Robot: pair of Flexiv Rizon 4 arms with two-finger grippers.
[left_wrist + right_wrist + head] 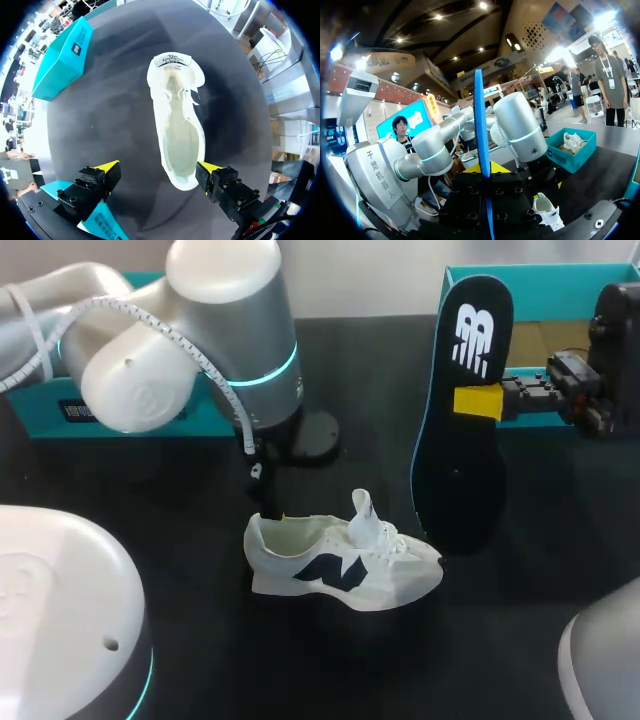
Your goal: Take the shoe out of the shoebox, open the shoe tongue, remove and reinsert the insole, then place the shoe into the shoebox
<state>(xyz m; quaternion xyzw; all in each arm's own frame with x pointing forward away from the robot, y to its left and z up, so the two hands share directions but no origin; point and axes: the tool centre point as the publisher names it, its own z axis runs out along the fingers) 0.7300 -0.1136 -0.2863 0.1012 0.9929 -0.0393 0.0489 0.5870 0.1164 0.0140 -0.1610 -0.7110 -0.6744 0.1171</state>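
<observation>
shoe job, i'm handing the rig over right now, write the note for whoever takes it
Left gripper: open, above the heel end of the shoe, not clamped.
Right gripper: shut on the insole, held upright beside the shoe.
Shoe on the table, tongue up, no insole inside.
Shoebox at rear right.
Done: shoe out, tongue opened, insole removed.
To do: reinsert insole, box the shoe.

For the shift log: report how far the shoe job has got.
Done: shoe out on the table, tongue up, insole out. In hand: right gripper pinches the insole upright; left gripper stands open above the heel. Remaining: reinsert the insole, return the shoe to the shoebox.
</observation>
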